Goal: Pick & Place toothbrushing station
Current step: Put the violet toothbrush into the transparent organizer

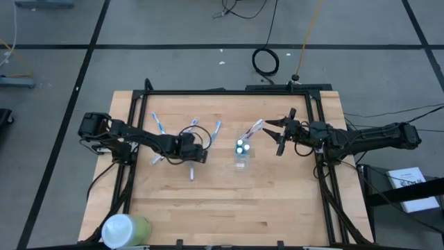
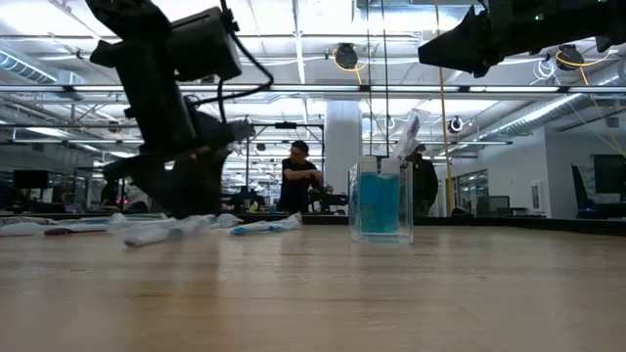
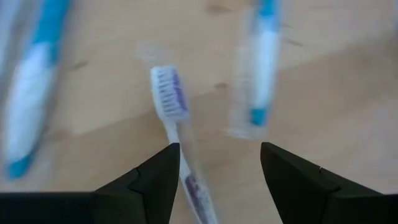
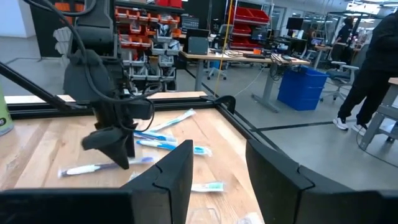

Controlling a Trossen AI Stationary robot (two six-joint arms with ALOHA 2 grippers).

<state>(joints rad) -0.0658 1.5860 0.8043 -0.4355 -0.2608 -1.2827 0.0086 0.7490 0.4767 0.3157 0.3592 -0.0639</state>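
Note:
A clear plastic cup (image 1: 241,157) stands at mid-table, holding white-capped tubes (image 1: 240,146) and one brush (image 1: 254,128) that leans out over its rim; the cup also shows in the low view (image 2: 380,200). Several blue-and-white toothbrushes (image 1: 158,123) lie flat on the table's left half. A purple-and-white brush (image 3: 171,106) lies on the wood under my left gripper (image 3: 217,168), which is open, low and points down, with the handle running between its fingers close to one of them. My right gripper (image 1: 277,133) is open and empty, raised just right of the cup.
A large pale-green cylinder (image 1: 125,229) stands at the table's near left corner. A black frame (image 1: 229,91) runs along the table's far edge and sides. People stand in the room beyond the table (image 2: 296,176). Bare wood lies across the near half of the table (image 1: 243,208).

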